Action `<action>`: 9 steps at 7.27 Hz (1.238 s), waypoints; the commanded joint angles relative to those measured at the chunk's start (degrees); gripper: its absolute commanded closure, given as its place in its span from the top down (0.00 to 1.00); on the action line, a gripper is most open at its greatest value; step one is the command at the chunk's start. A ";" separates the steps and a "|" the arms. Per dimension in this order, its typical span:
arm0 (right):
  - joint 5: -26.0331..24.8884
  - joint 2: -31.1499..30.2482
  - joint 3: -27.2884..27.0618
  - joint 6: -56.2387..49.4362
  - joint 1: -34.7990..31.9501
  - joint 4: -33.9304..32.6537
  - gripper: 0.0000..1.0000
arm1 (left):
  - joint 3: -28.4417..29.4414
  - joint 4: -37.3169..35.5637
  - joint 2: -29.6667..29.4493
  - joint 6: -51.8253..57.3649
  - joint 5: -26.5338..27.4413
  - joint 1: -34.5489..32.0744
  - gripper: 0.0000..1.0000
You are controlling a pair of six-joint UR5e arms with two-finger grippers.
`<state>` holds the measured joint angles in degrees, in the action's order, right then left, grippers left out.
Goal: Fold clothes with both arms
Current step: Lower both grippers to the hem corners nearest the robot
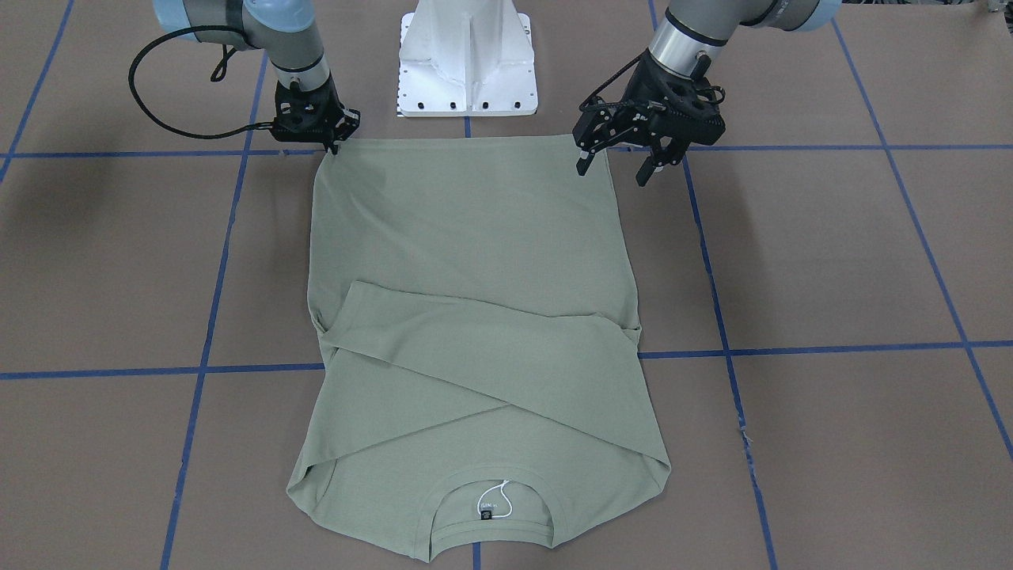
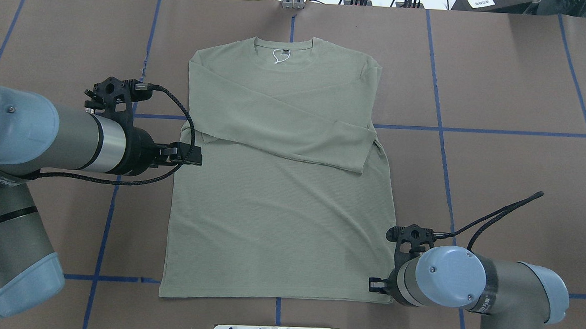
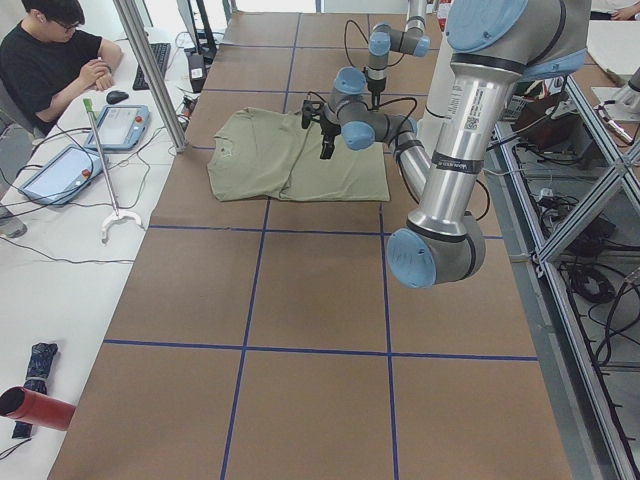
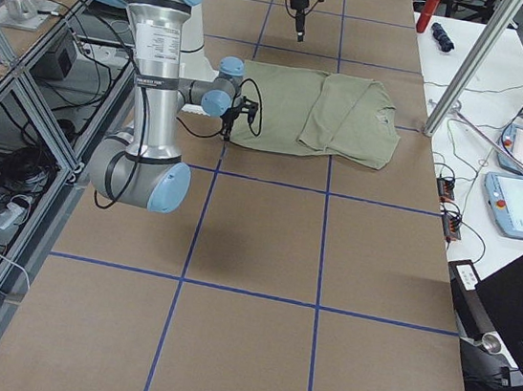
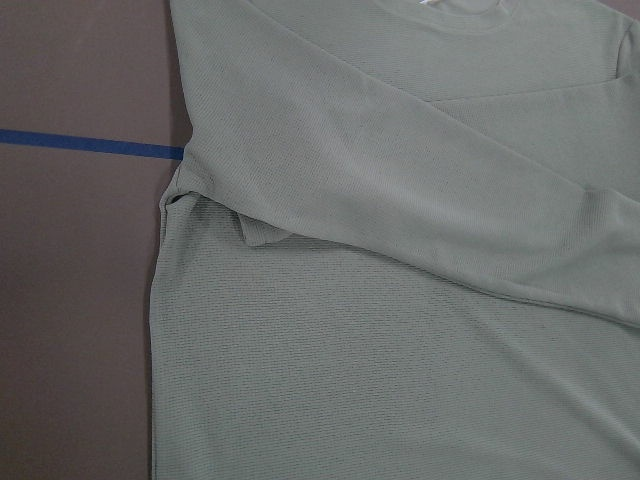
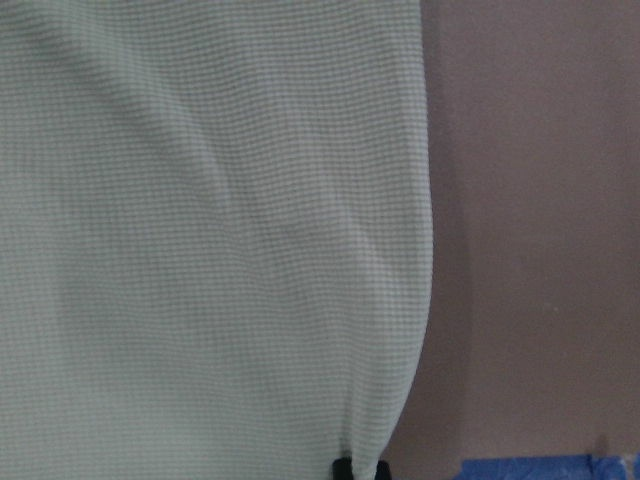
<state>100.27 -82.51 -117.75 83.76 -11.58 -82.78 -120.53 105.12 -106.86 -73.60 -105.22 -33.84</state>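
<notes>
**A:** Where does everything lie before you move?

**B:** The table holds the shirt flat. Its hem lies at your claws' end and its collar at the far end from both. The sleeves are crossed over the chest in between. Your right claw is down on its hem corner, tips pinched together on the fabric edge. Your left claw hangs above the opposite side of the shirt, jaws wide apart, holding nothing.

**A:** So what is the step?

**B:** By my reading, it is taking the second hem corner. Bring the left claw down onto the corner nearest it, level with the right claw, and catch both layers before you close. Don't lift the right claw alone, or the hem will skew.

**A:** And after that?

**B:** Raise both claws together, keep the hem taut between them, and carry it straight away from the robot. Take the white string tag, farthest from both claws, as your centre mark. Lay the hem down short of it so the crossed sleeves aren't dragged.
</notes>
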 commanded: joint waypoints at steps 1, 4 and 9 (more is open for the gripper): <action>0.01 -0.19 -2.99 0.00 -0.19 -0.28 0.00 | 0.03 0.00 0.33 -0.06 0.02 0.00 0.99; -0.08 -0.28 -5.46 2.28 -0.37 -0.37 0.00 | 0.56 -0.09 5.50 -8.36 2.98 9.51 0.99; -0.16 0.15 -7.49 3.52 -1.60 -0.37 0.00 | 1.61 -0.44 9.64 -19.03 6.51 20.47 0.98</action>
<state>100.13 -82.52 -125.10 87.15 -13.05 -83.15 -119.37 104.73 -98.07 -91.15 -99.67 -14.97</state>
